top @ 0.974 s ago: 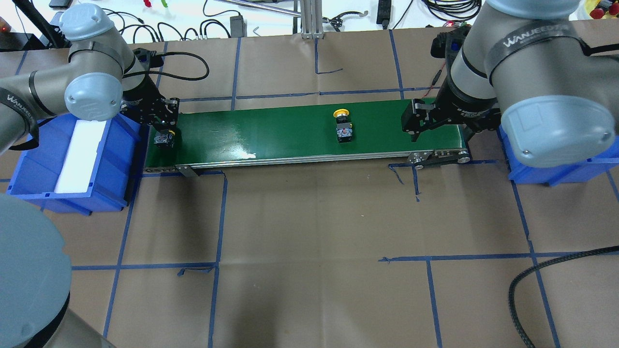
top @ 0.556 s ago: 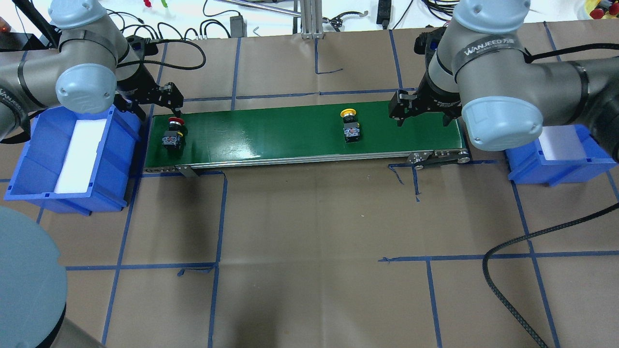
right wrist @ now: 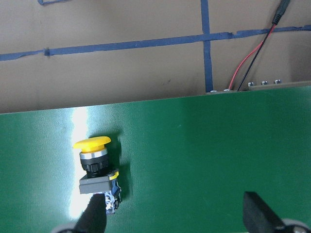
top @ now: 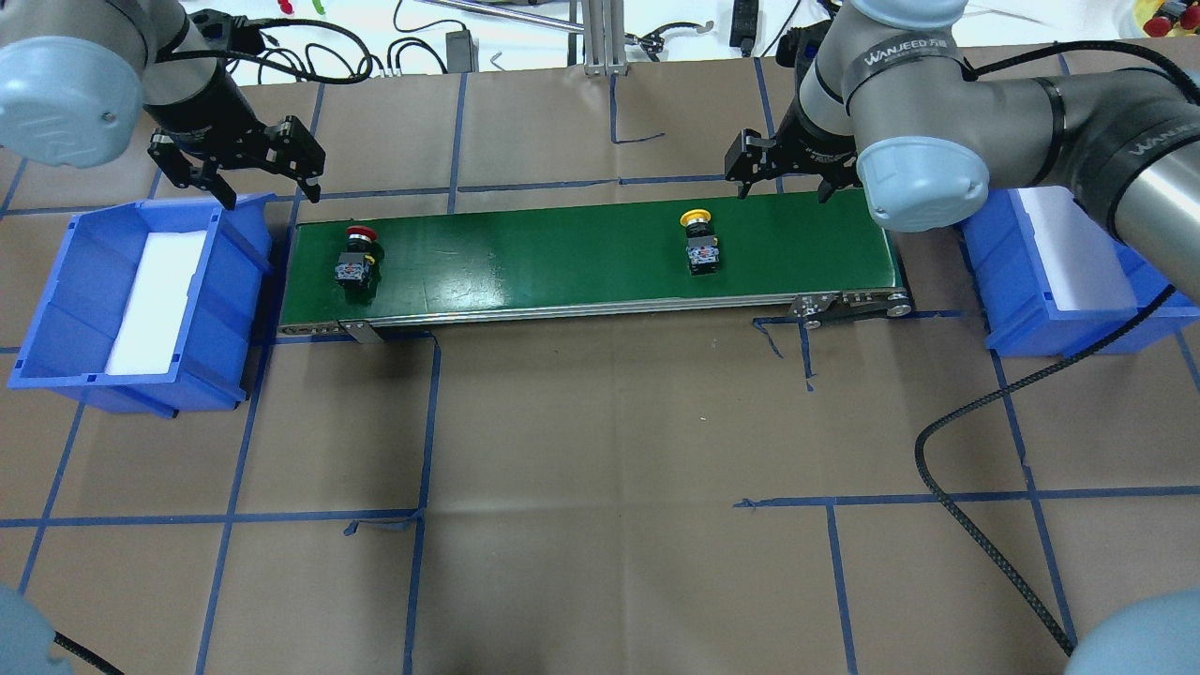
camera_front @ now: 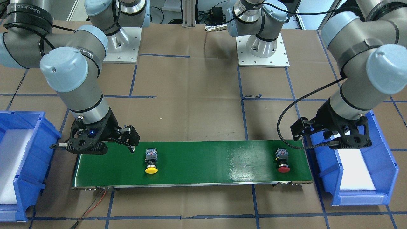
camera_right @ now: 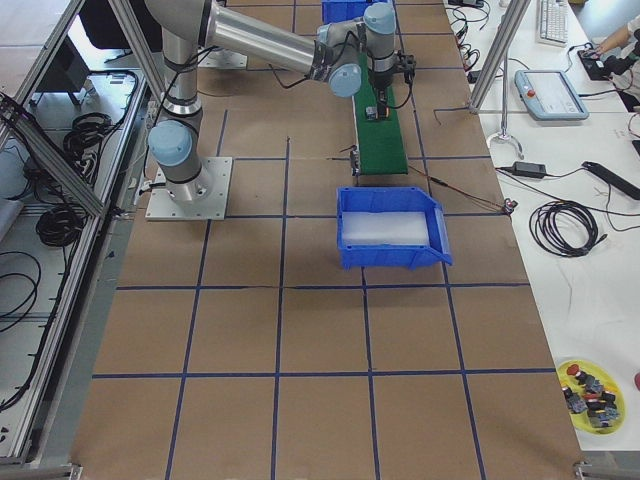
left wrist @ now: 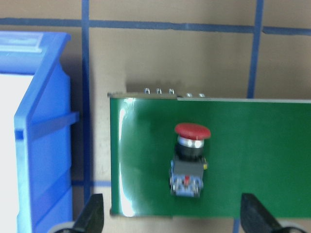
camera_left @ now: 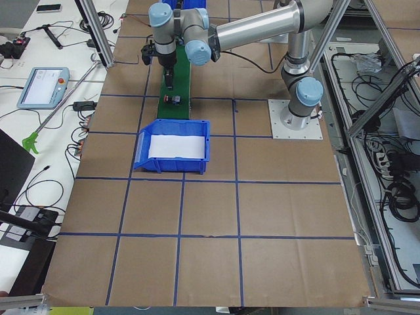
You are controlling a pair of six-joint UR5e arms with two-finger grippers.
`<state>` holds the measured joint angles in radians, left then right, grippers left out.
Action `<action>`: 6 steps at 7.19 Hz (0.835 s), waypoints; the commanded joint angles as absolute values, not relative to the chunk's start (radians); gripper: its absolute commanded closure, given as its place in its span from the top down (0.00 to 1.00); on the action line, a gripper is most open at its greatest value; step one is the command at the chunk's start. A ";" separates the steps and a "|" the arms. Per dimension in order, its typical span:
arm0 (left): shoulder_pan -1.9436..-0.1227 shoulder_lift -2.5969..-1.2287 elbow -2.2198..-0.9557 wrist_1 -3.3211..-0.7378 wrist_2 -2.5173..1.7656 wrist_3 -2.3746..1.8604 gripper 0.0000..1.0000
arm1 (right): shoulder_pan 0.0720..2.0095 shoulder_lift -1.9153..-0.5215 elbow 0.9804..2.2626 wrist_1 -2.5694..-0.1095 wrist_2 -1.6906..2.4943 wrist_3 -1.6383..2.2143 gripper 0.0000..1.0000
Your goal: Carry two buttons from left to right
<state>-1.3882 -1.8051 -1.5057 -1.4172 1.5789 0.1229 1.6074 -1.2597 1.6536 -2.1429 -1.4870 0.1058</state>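
While the left gripper (top: pixel 269 187) and the right gripper (top: pixel 783 183) hang with fingers spread and hold nothing, the red mushroom-cap push-button (top: pixel 357 258) lies at the left end of the long green belt (top: pixel 562 253) and the yellow mushroom-cap push-button (top: pixel 699 246) lies nearer its right end.

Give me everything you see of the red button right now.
The red button lies on its side on the green belt, near the belt's end beside the left blue bin, its cap pointing away from the robot. It has a glossy red mushroom cap, a silvery collar, a black neck and a boxy grey-black body with a small yellow spot at one side. Only the belt touches it; the left gripper is open and clear of it.
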 commanded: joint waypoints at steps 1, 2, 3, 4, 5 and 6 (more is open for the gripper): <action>-1.464 -1.682 -1.511 -1.558 1.582 -0.001 1.00 | 1.609 -1.215 1.634 -2.146 -1.485 0.109 1.00; -1.515 -1.636 -1.526 -1.575 1.578 -0.055 1.00 | 1.609 -1.200 1.631 -2.146 -1.480 0.112 1.00; -1.526 -1.599 -1.537 -1.583 1.577 -0.054 1.00 | 1.612 -1.180 1.631 -2.146 -1.480 0.112 1.00; -1.525 -1.579 -1.539 -1.591 1.578 -0.052 1.00 | 1.615 -1.169 1.631 -2.146 -1.483 0.112 1.00; -1.525 -1.580 -1.540 -1.589 1.580 -0.052 1.00 | 1.615 -1.167 1.631 -2.145 -1.482 0.113 1.00; -1.525 -1.578 -1.557 -1.583 1.580 -0.061 1.00 | 1.617 -1.158 1.632 -2.140 -1.483 0.114 1.00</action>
